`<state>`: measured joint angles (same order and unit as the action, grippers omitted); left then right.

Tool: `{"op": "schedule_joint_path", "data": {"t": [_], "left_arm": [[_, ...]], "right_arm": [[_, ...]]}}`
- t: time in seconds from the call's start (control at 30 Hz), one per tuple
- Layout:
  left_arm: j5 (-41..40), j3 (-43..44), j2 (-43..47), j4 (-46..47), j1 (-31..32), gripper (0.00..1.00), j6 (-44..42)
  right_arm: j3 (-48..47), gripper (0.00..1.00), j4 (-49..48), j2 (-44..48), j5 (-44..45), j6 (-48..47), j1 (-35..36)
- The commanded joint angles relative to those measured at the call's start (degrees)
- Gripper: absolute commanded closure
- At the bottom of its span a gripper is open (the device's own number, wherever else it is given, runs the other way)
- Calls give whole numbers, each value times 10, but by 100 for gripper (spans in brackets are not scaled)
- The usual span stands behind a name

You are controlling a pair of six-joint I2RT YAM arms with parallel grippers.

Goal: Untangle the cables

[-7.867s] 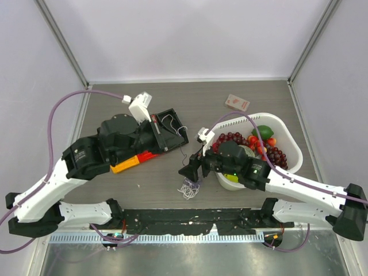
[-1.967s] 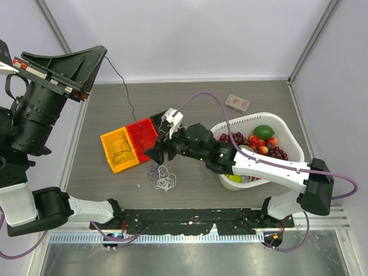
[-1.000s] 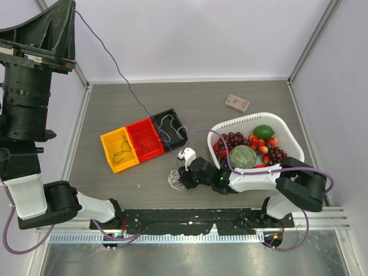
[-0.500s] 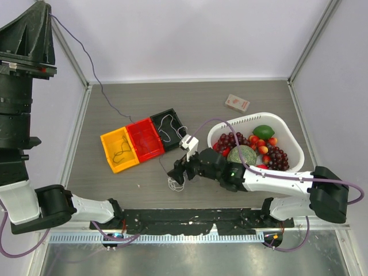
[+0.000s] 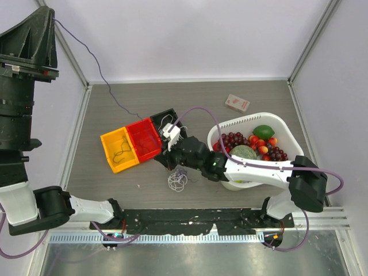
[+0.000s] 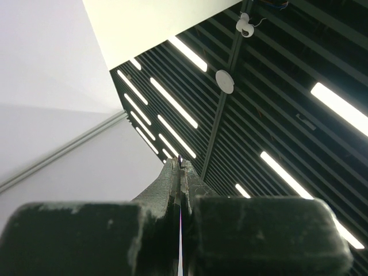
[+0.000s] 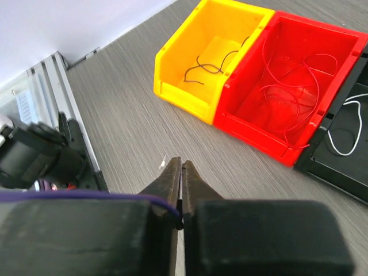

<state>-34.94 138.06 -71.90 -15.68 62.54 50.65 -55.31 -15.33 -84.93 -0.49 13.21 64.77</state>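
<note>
A small tangle of white and purple cables lies on the table in front of the bins. My right gripper hovers just up and left of it, low over the table. In its wrist view the right gripper is shut, and a dark purple cable is pinched deep between the fingers. My left gripper is raised high at the far left, shut on one end of a dark purple cable that slopes down toward the bins. The left wrist view shows that thread at the tips of the shut left gripper.
Three joined bins sit mid-table: yellow with a dark cord, red with a red cord, black with a white cord. A white basket of fruit stands right. A small box lies behind it.
My right gripper went from open over the tangle to shut, and shifted up and left toward the bins. The left arm stays raised, and its cable has shifted slightly.
</note>
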Motion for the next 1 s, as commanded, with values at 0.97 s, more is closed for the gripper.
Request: {"op": "schedule_joint_path", "data": {"t": [0.97], "left_arm": [[97, -531, 193, -329, -1, 100, 144]], "right_arm": [[-125, 99, 277, 225, 88, 97, 4]]}}
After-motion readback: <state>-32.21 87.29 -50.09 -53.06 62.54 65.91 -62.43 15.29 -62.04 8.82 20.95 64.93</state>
